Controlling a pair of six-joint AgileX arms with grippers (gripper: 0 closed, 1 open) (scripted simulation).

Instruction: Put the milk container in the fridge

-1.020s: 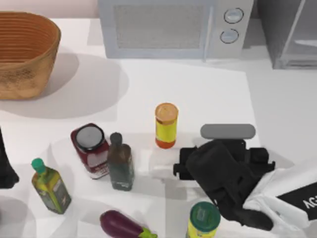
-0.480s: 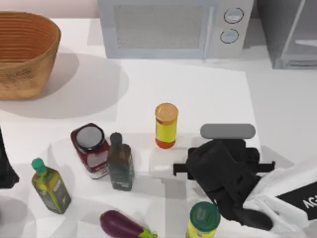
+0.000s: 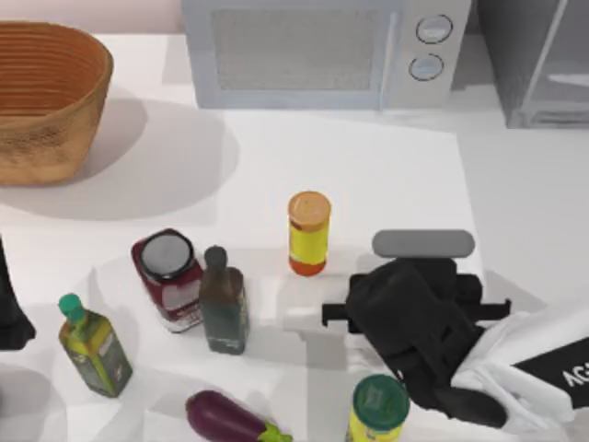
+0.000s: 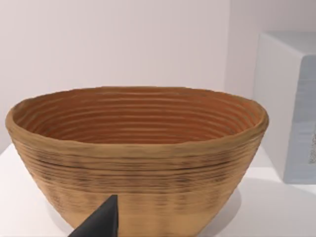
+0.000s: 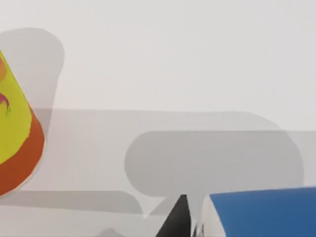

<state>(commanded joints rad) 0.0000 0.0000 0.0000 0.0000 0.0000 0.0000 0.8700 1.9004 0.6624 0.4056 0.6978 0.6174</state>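
The milk container's blue top point(image 5: 261, 213) shows in the right wrist view, with a sliver of white side to the left of it. One black finger point(image 5: 178, 218) stands right against its edge. In the top view my right gripper point(image 3: 409, 308) hangs over the carton and hides it, just right of the yellow bottle with the orange cap point(image 3: 308, 233). Its jaws look drawn in around the carton. The fridge point(image 3: 538, 64) stands at the back right corner. My left gripper point(image 3: 7, 318) is parked at the left edge.
A microwave point(image 3: 313, 51) sits at the back beside the fridge, and a wicker basket point(image 3: 46, 101) at the back left. Near the front stand a dark red jar point(image 3: 167, 276), a dark bottle point(image 3: 224, 299), an oil bottle point(image 3: 92, 345), an eggplant point(image 3: 230, 419) and a green-lidded can point(image 3: 377, 410).
The right gripper's side parts drew inward between one second ago and half a second ago, closing around the carton. Nothing has shifted since then, and the left arm has stayed still.
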